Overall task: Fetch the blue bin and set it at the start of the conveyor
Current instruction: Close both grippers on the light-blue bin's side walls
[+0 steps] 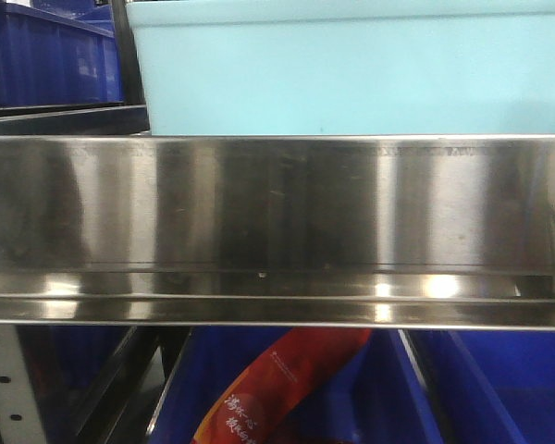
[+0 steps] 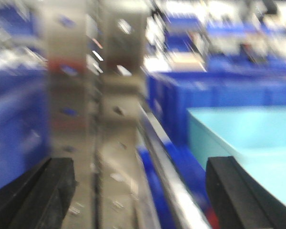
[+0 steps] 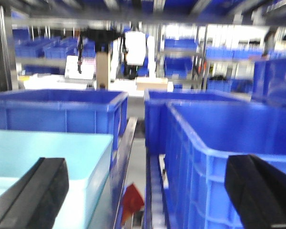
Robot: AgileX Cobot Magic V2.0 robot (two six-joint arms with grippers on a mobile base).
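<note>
The blue bin [image 1: 351, 69] sits on a shelf behind the stainless steel shelf rail [image 1: 277, 213], which hides its base. Royal-blue ribbed bins [image 1: 55, 55] stand to its left, and a red package [image 1: 277, 388] lies in another blue bin on the level below.

The left wrist view is badly blurred. The left tool [image 2: 140, 186] is released, with its black fingers [image 2: 43, 195] spread wide and nothing between them. The bin's open top is at the right, beside a perforated steel upright [image 2: 81, 95].

The right tool [image 3: 148, 191] is also released, with its fingers [image 3: 38, 191] wide apart. The bin's corner is under its left finger, and a ribbed bin is under the other.
</note>
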